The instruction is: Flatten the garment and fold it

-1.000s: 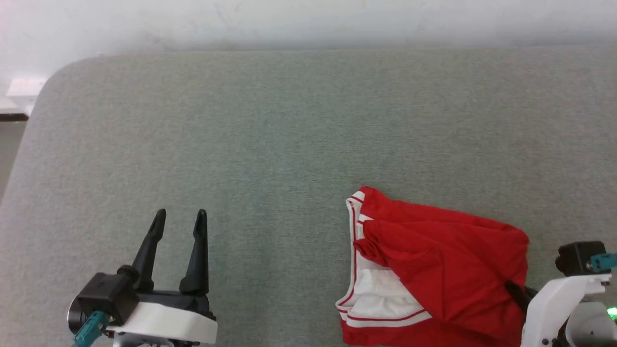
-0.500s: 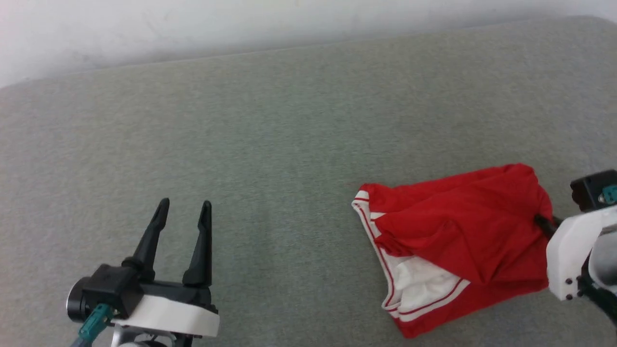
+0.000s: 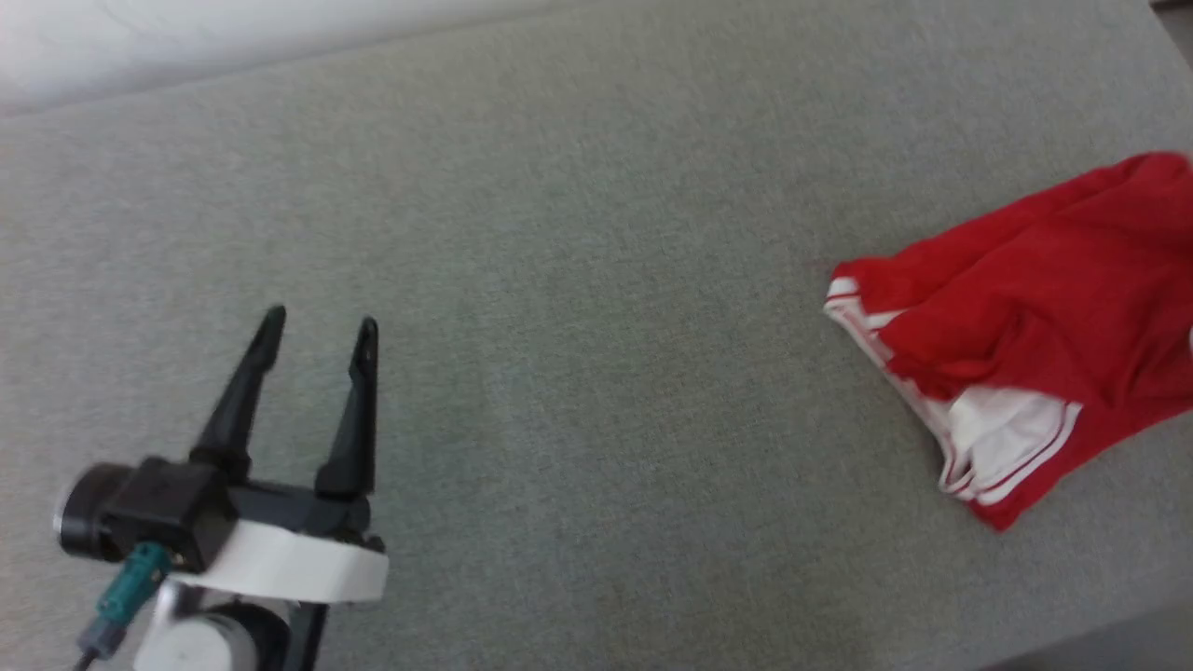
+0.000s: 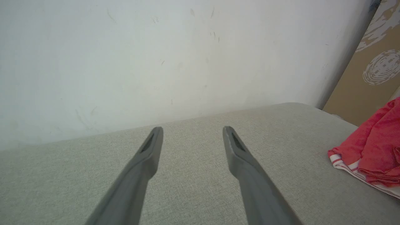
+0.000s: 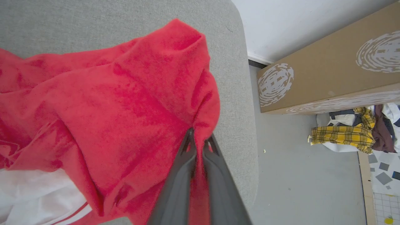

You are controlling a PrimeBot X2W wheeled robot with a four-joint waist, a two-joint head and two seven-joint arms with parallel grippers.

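Red cloth of the garment [image 3: 1025,308] lies bunched at the right edge of the bench [image 3: 596,233] in our head view, well apart from our left hand [image 3: 321,319], spread wide and empty. Our left wrist view adds a scuffed white wall [image 4: 156,62]. Our right wrist view shows our right hand [image 5: 200,137] clamped on a red fold and, past the bench, a cardboard box [image 5: 328,72] printed with white swirls and yellow plaid clothes [image 5: 343,136] on the floor [image 5: 281,187].

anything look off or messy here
The jersey is bunched up rather than flat, close to the table's right edge, with one red fold pinched in the right end effector. On the floor beside a box lies a loose heap of clothes.
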